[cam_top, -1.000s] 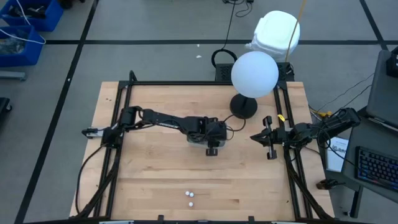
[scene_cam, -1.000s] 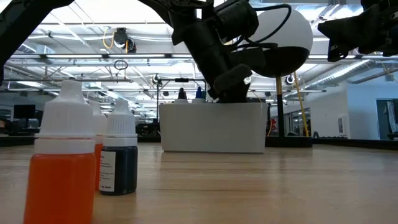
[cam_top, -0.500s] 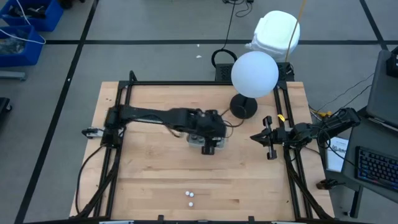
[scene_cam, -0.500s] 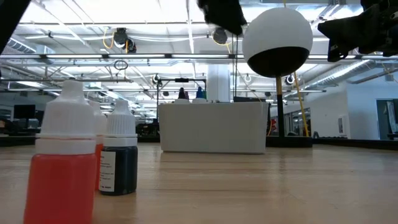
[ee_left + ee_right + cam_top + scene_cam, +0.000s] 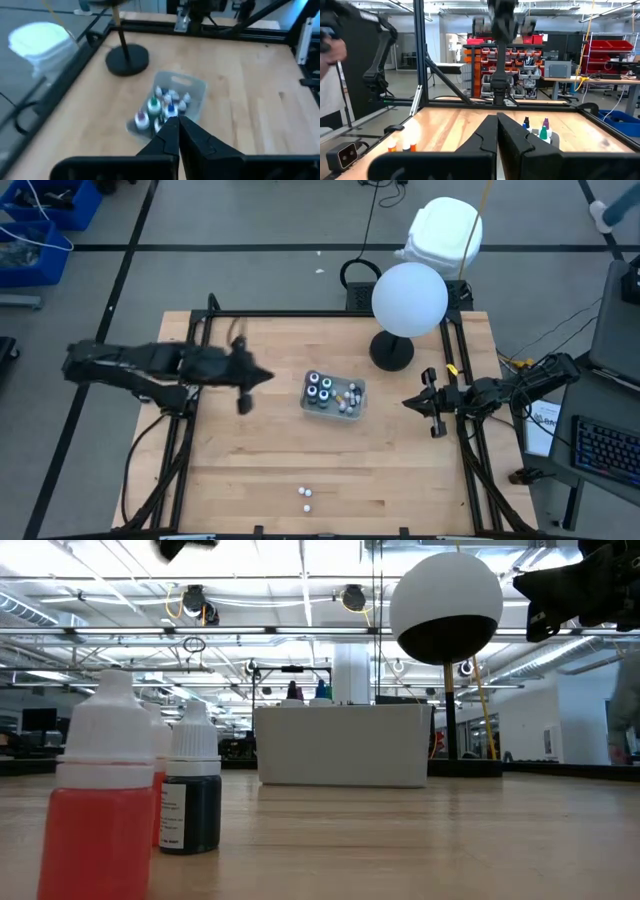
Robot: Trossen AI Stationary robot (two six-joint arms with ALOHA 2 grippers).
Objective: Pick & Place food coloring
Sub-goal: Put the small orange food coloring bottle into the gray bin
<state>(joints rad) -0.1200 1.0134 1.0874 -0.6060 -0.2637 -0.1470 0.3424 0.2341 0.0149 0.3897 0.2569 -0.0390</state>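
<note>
Left gripper (image 5: pixel 241 402): fingers pressed together, empty, at nine o'clock of tray (image 5: pixel 357 406). Risk: three loose bottles (image 5: pixel 305 499) remain; a pinch could topple them.

Small upright food coloring bottles (image 5: pixel 321 389) clustered mid-table; three more bottles (image 5: pixel 305 498) near front edge

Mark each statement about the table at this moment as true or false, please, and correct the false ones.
1. The tray holds several small bottles. True.
2. The left gripper is shut on a bottle. False: it is shut but empty, away from the tray toward the left arm's side.
3. Loose bottles stand near the table's front edge. True.
4. The right gripper hovers above the tray. False: it waits at the table's right edge.
5. The lamp's black base stands inside the tray. False: it stands beside it.
</note>
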